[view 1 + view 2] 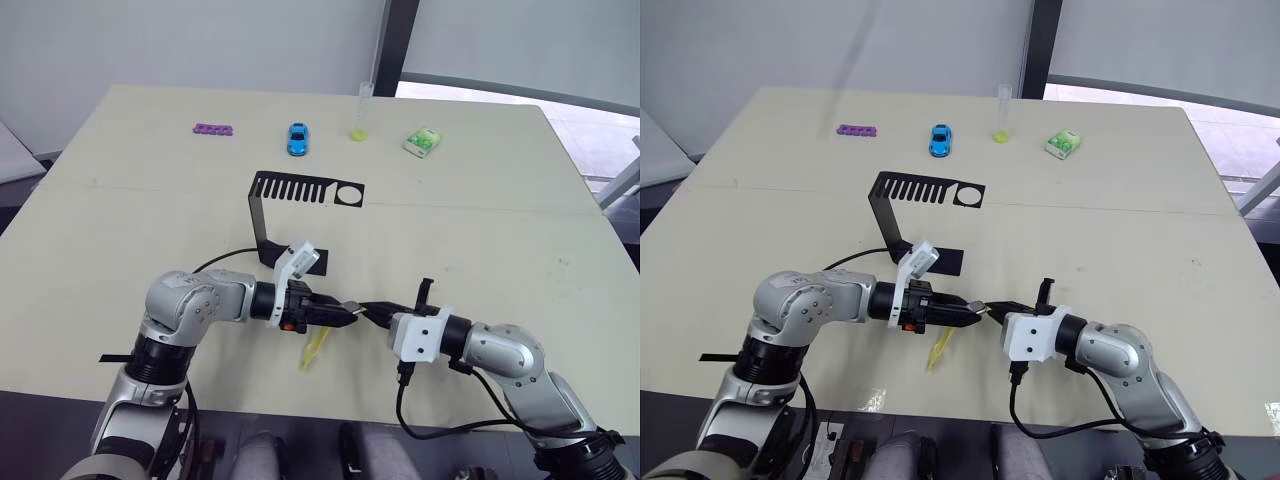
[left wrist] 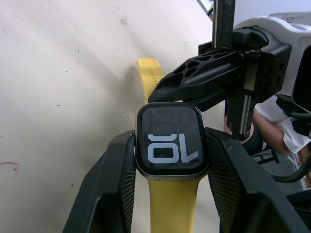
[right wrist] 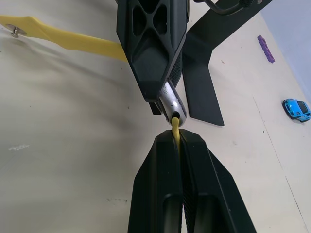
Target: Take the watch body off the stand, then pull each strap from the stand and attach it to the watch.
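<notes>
My left gripper [image 1: 338, 313] is shut on the watch body [image 2: 171, 141], a black square case with white digits, held above the table's front middle. One yellow strap [image 2: 172, 201] [image 1: 315, 350] is joined to the case's near edge and hangs below the gripper. My right gripper [image 1: 368, 310] faces it tip to tip, shut on the second yellow strap [image 3: 176, 132], whose end meets the case's silver far edge [image 3: 172, 104]. I cannot tell whether it is seated. The black stand [image 1: 262, 215] stands behind the left gripper with nothing on it.
Along the table's far side lie a purple piece [image 1: 213, 129], a blue toy car [image 1: 298, 139], a clear tube with a yellow tip [image 1: 362, 110] and a green packet [image 1: 423, 142]. A black strip [image 1: 115, 357] sticks out from my left arm near the front left edge.
</notes>
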`<move>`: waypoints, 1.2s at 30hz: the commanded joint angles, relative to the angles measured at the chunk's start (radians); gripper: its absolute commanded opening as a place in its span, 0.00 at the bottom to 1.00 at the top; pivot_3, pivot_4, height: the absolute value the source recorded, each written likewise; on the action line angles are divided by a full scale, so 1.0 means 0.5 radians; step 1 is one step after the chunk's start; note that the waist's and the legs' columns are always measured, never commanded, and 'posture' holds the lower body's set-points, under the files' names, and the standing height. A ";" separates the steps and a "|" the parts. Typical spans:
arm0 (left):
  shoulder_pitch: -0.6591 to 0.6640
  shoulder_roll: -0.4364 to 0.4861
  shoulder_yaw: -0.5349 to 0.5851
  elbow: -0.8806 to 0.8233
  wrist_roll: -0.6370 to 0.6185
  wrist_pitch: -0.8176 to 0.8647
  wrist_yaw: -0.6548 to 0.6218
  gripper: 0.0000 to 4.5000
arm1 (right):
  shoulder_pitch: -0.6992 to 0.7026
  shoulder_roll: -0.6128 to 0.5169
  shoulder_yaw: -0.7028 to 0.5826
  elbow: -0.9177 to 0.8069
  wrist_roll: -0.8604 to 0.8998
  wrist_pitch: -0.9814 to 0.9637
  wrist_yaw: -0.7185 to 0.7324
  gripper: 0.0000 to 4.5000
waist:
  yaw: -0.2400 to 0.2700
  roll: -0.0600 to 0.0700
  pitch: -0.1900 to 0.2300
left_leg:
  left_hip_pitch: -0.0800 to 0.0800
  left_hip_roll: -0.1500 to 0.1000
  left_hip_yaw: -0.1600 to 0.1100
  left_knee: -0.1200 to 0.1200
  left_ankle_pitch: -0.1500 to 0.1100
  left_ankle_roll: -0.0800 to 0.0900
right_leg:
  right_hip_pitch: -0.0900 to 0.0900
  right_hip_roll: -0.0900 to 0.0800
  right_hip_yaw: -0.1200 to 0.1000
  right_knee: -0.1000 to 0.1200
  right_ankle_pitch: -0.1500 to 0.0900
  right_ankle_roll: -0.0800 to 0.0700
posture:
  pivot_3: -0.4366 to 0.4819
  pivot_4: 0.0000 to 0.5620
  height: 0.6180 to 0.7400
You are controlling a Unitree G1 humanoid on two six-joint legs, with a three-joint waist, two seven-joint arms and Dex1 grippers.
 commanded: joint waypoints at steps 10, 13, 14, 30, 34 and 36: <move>-0.009 -0.114 -0.099 -0.034 0.018 -0.044 0.061 0.36 | -0.037 0.049 0.089 -0.159 0.067 -0.095 -0.003 0.00 | 0.000 0.000 0.000 | 0.000 0.000 0.000 0.000 0.000 0.000 | 0.000 0.000 0.000 0.000 0.000 0.000 | 0.48 0.27 1.00; -0.006 -0.121 -0.100 -0.043 0.018 -0.038 0.069 0.36 | -0.034 0.050 0.091 -0.159 0.069 -0.096 -0.002 0.00 | 0.000 0.000 0.000 | 0.000 0.000 0.000 0.000 0.000 0.000 | 0.000 0.000 0.000 0.000 0.000 0.000 | 0.48 0.27 1.00; -0.004 -0.124 -0.099 -0.046 0.017 -0.037 0.071 0.36 | -0.033 0.050 0.091 -0.159 0.071 -0.095 -0.002 0.00 | 0.001 0.000 0.000 | 0.000 0.000 0.000 0.000 0.000 0.000 | 0.000 0.000 0.000 0.000 0.000 0.000 | 0.48 0.27 1.00; 0.190 0.082 0.019 -0.273 0.012 -0.604 -0.355 0.36 | 0.210 -0.374 -0.290 -0.124 0.494 -0.199 0.280 0.77 | 0.001 0.000 0.000 | 0.000 0.000 0.000 -0.001 0.000 -0.001 | 0.001 0.000 -0.001 -0.003 0.000 0.000 | 0.48 0.27 1.00; 0.328 0.221 0.031 -0.300 0.198 -1.273 -0.687 0.36 | 0.301 -0.483 -0.473 -0.070 0.764 -0.280 0.386 0.99 | -0.005 0.000 0.001 | 0.001 0.001 0.001 -0.003 0.000 -0.001 | 0.001 0.001 0.000 -0.004 0.000 0.000 | 0.48 0.27 1.00; 0.377 0.254 0.046 -0.263 0.311 -1.624 -0.806 0.36 | 0.326 -0.477 -0.583 -0.036 0.913 -0.288 0.396 0.99 | 0.001 0.000 0.001 | 0.001 0.001 0.001 -0.002 0.000 -0.001 | 0.002 0.001 0.000 -0.005 0.000 0.000 | 0.48 0.27 1.00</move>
